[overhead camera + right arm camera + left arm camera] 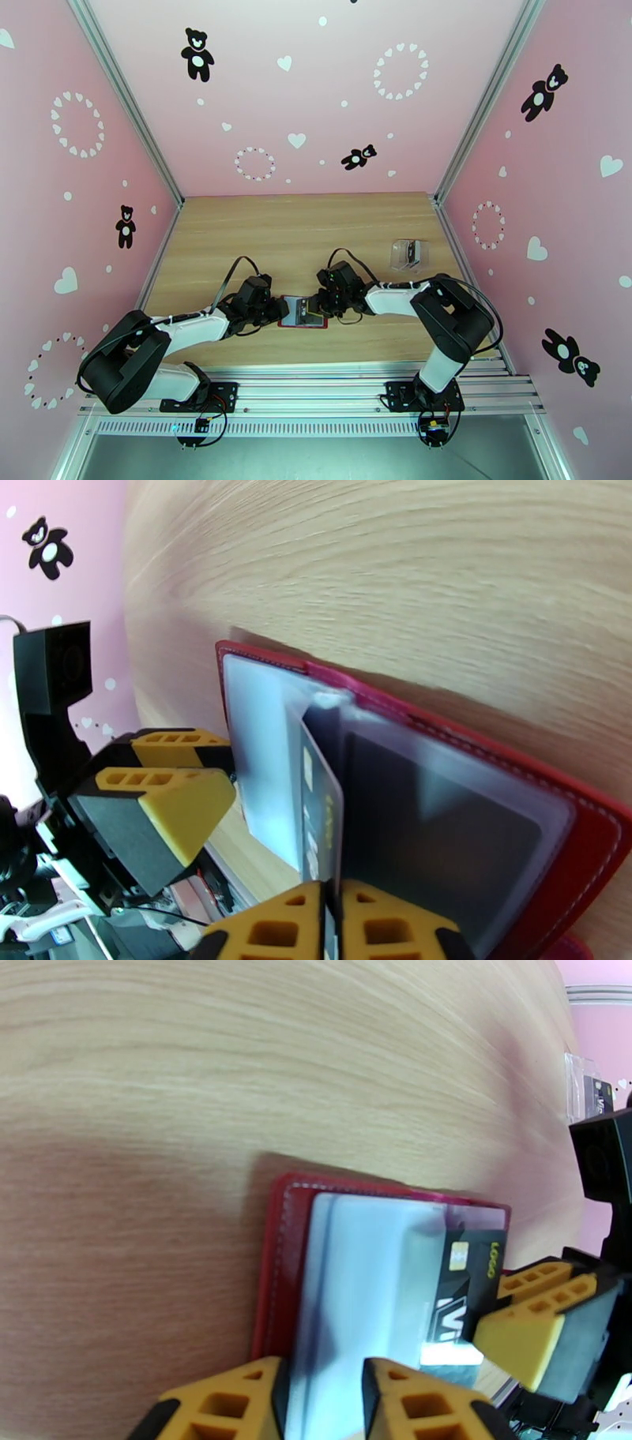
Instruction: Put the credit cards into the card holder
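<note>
I am pinching the card in my nearly closed right pincer, feeding it squarely into the holder, while my left pincer is open over its sleeve.

The red card holder lay open on the wooden table. At its near edge, the right gripper pinched a dark credit card standing among the sleeves. At the holder's left, the left gripper stood open over a clear sleeve.

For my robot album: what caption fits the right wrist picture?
Right gripper holds a dark card in the open red card holder.
</note>
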Motion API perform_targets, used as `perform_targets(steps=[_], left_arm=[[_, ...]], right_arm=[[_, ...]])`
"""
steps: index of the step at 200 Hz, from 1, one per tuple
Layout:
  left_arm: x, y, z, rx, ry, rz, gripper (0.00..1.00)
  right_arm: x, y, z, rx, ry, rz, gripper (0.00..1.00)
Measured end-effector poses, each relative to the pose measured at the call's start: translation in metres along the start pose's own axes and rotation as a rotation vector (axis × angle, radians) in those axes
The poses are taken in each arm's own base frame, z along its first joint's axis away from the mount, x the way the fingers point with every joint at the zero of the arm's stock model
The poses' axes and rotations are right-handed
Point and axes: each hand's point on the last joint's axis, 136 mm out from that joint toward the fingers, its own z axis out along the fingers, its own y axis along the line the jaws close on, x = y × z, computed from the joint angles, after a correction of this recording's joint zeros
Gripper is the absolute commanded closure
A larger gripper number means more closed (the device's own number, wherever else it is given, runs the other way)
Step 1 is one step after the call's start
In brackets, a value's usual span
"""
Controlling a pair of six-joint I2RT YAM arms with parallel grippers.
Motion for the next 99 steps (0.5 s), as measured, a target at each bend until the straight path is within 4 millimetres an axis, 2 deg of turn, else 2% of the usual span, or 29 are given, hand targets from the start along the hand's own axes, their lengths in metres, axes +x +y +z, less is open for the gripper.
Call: perform_targets(steps=[99], left_arm=[[0.0003,-0.0002,0.0001,0.000,0.001,0.001,0.68]], right_arm=[[-0.0009,-0.0010,-0.0003,0.107,-0.001,-0.025,0.58]])
